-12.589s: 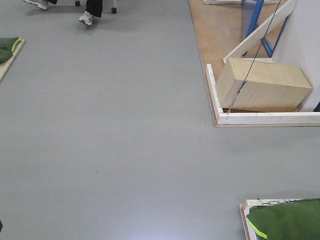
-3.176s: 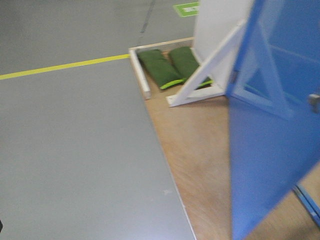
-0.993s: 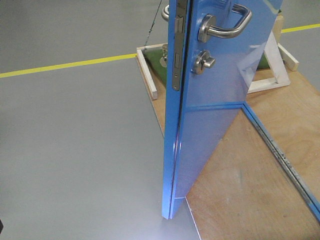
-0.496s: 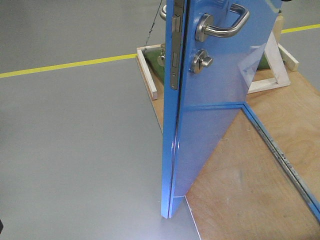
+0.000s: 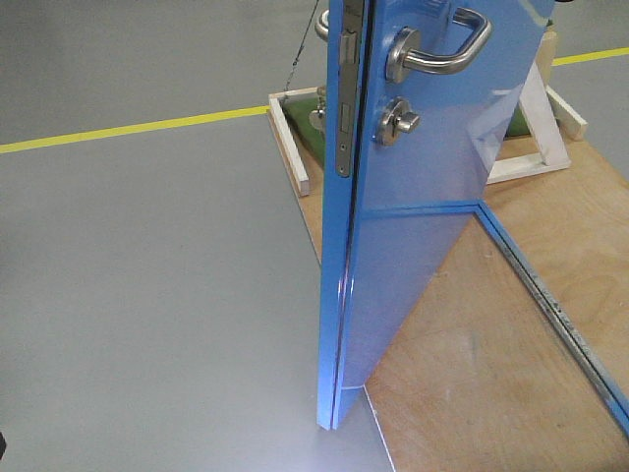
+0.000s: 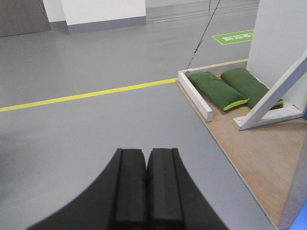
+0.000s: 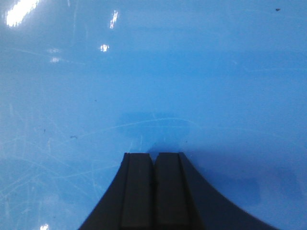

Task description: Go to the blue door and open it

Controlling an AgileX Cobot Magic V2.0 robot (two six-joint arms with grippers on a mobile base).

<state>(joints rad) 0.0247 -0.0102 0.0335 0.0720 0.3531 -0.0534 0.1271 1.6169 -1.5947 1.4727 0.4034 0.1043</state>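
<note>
My right gripper (image 7: 154,155) is clenched, pads flat together with nothing between them. Its tips sit right up at the door (image 7: 153,72), whose glossy blue face fills that wrist view; I cannot tell whether they touch it. My left gripper (image 6: 146,152) is likewise clenched on nothing, low centre of its frame, over bare grey floor (image 6: 96,124)

In the front view the door (image 5: 413,226) stands edge-on through the middle of the frame, swung out at an angle from the blue rail (image 5: 555,313) that runs along the plywood (image 5: 491,383) at lower right. Its bottom corner is at the plywood's edge, lower centre. Up top, the steel handle (image 5: 432,64) juts from the right face with the thumb-turn (image 5: 398,120) just below it, and the latch plate (image 5: 344,108) runs down the narrow edge

Further off, a white brace (image 5: 552,128) shows at upper right behind the door. Green bags (image 6: 218,88) lie inside a white kerb (image 6: 194,96) at the right of the left wrist view, and a yellow line (image 5: 128,128) crosses the floor from the left edge towards the door
</note>
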